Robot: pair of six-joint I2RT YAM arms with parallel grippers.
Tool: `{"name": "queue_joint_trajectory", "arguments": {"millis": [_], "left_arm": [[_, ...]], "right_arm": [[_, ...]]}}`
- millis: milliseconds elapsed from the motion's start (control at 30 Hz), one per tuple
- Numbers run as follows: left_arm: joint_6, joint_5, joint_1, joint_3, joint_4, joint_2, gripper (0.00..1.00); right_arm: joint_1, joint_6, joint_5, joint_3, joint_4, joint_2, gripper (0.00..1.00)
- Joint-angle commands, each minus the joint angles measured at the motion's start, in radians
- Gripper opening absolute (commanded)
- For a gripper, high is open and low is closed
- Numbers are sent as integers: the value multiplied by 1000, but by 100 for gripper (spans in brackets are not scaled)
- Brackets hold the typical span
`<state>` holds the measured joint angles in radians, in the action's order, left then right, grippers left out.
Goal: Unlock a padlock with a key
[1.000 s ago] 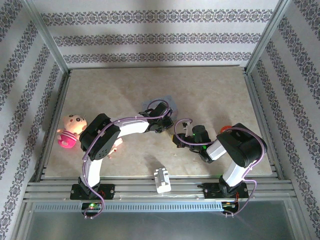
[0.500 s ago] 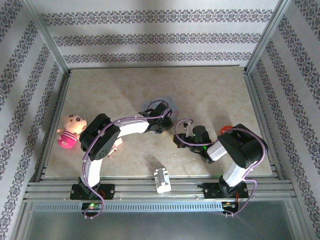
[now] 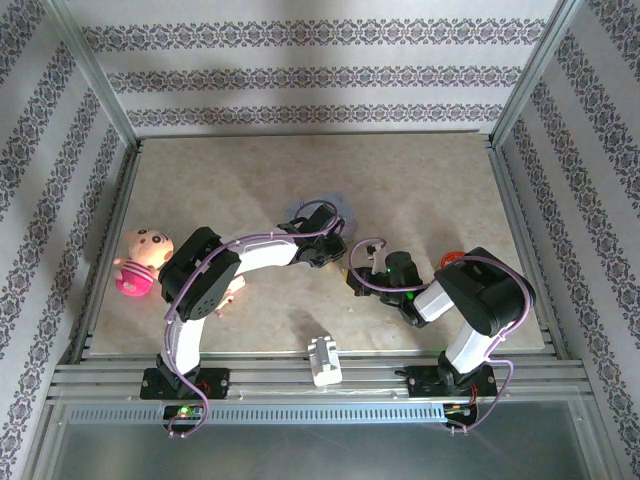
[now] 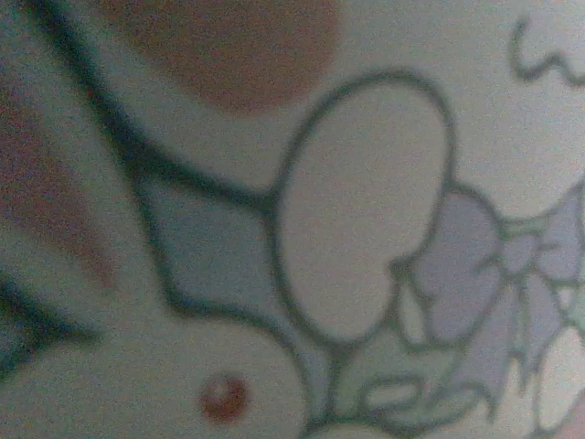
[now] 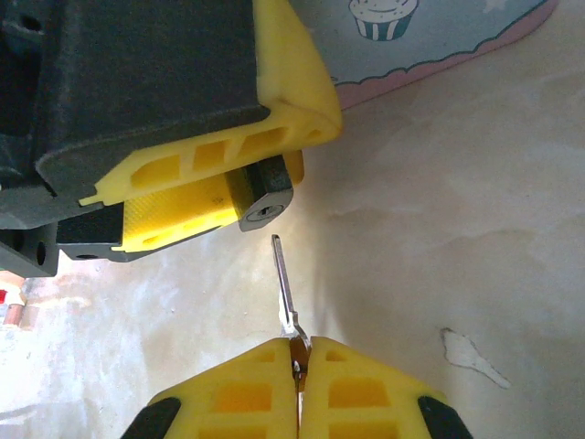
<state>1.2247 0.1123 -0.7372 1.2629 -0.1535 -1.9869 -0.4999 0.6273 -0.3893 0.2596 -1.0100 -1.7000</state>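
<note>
Right wrist view: the right gripper [image 5: 298, 358], at bottom centre, has its jaws pressed together on the bow of the key [image 5: 284, 279], blade pointing up-frame. The blade tip stands just short of the keyhole face of the padlock [image 5: 268, 192], which is clamped by its body in the left gripper [image 5: 272, 172] at upper left. The light-blue mat [image 5: 430, 46] lies at the upper right.

Assessment: the key looks light, stiff and slick, and likely to pivot in the pads. Gripping the bow is the correct hold.
</note>
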Motion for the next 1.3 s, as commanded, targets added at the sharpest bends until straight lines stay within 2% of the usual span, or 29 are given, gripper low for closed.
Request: {"name": "queue_joint_trajectory", "arguments": {"millis": [0,600,867,1033,1267], "left_arm": [[45,50,12,13,-79,-19,7],[42,63,10,27,-110,-44,7],[55,78,10,6,-96,-40,5],[71,91,13,-2,-109,-29,3],[156,101,15,-26,-101,-7,1]], "right_arm": [[4,-29,59,2,1,-26,0],[-21,-52,82,26,-42,-57,0],[-19,-25,91,20,-60,5,0],[10,-4,33,17,-14,80,0],[90,-41,-163,-21,19,101,0]]}}
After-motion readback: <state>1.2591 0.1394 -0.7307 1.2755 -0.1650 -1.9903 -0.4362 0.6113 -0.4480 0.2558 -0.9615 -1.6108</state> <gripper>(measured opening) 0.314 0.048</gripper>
